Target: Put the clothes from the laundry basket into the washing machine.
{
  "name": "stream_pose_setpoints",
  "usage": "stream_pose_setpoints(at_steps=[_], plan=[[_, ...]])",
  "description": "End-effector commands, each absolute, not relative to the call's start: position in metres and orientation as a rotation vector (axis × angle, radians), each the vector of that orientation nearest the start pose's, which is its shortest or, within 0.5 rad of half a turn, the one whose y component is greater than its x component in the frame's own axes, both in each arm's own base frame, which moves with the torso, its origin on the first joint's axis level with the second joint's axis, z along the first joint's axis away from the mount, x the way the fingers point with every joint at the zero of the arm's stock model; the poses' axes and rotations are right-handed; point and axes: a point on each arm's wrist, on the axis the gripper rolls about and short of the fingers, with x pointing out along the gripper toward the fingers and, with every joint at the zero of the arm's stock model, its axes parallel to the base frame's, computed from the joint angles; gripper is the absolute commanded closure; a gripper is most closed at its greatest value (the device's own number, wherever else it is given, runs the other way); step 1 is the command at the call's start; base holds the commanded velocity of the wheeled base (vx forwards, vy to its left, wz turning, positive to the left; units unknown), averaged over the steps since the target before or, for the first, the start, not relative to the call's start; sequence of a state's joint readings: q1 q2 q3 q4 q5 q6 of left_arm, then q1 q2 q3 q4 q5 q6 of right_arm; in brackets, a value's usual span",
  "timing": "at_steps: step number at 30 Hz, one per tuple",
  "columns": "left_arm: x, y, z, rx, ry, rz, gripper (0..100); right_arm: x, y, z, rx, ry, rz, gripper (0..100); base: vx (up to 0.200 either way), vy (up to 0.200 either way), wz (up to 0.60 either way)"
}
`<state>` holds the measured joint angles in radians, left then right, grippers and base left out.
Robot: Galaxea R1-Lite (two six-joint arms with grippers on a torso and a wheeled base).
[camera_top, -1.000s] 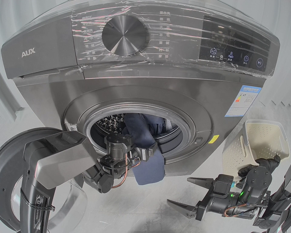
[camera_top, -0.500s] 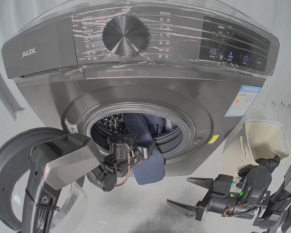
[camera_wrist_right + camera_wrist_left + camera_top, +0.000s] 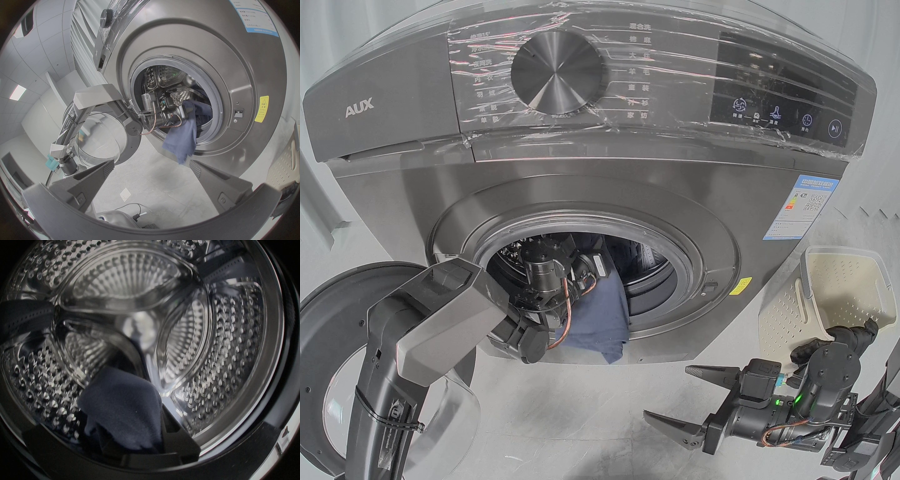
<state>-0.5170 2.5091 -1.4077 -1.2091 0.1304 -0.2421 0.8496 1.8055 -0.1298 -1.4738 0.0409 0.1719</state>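
The grey washing machine (image 3: 700, 206) stands with its round opening uncovered. My left gripper (image 3: 589, 265) is inside the opening, shut on a dark blue garment (image 3: 600, 312). The garment's lower end hangs out over the door seal. In the left wrist view the gripper (image 3: 118, 430) holds a bunch of that garment (image 3: 125, 405) before the shiny drum (image 3: 131, 280). From the right wrist view the garment (image 3: 182, 140) trails down from the left gripper (image 3: 184, 109). My right gripper (image 3: 670, 394) (image 3: 151, 164) hovers open and empty above the floor, left of the cream laundry basket (image 3: 837, 294).
The machine's door (image 3: 325, 350) is swung open to the left, beside my left arm. Something dark that I cannot identify lies at the basket's near rim (image 3: 850, 337). Bare grey floor (image 3: 581, 412) lies in front of the machine.
My left gripper has risen and pushed into the drum opening with the blue garment, whose hanging end is now higher and shorter. The right arm has kept still.
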Motion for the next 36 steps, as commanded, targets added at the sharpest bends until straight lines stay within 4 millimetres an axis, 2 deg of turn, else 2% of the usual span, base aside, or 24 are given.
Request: stream_pose_setpoints(at_steps=[1, 7, 8, 13, 16, 19, 34, 35, 36], plan=[[0.442, -0.235, 0.083, -0.321, -0.154, -0.368, 100, 0.149, 0.171, 0.089, 0.077, 0.268, 0.868, 0, 0.0, 0.0, 0.0], [0.44, -0.235, 0.077, -0.33, -0.131, -0.362, 100, 0.149, 0.171, 0.089, 0.077, 0.269, 0.868, 0, 0.0, 0.0, 0.0], [0.438, -0.235, 0.074, -0.325, -0.116, -0.365, 0, 0.149, 0.171, 0.089, 0.077, 0.269, 0.868, 0, 0.0, 0.0, 0.0], [0.414, -0.24, 0.069, -0.307, -0.018, -0.402, 0, 0.149, 0.171, 0.089, 0.077, 0.269, 0.868, 0, 0.0, 0.0, 0.0], [0.394, -0.243, 0.057, -0.262, 0.108, -0.445, 0, 0.149, 0.171, 0.089, 0.077, 0.269, 0.868, 0, 0.0, 0.0, 0.0], [0.383, -0.245, 0.046, -0.231, 0.179, -0.459, 0, 0.149, 0.171, 0.089, 0.077, 0.269, 0.87, 0, 0.0, 0.0, 0.0], [0.38, -0.243, 0.008, -0.147, 0.276, -0.475, 0, 0.149, 0.171, 0.089, 0.077, 0.268, 0.87, 0, 0.0, 0.0, 0.0], [0.381, -0.243, 0.007, -0.143, 0.277, -0.476, 100, 0.149, 0.171, 0.089, 0.077, 0.268, 0.87, 0, 0.0, 0.0, 0.0], [0.381, -0.244, 0.006, -0.144, 0.276, -0.477, 100, 0.149, 0.171, 0.089, 0.077, 0.268, 0.871, 0, 0.0, 0.0, 0.0]])
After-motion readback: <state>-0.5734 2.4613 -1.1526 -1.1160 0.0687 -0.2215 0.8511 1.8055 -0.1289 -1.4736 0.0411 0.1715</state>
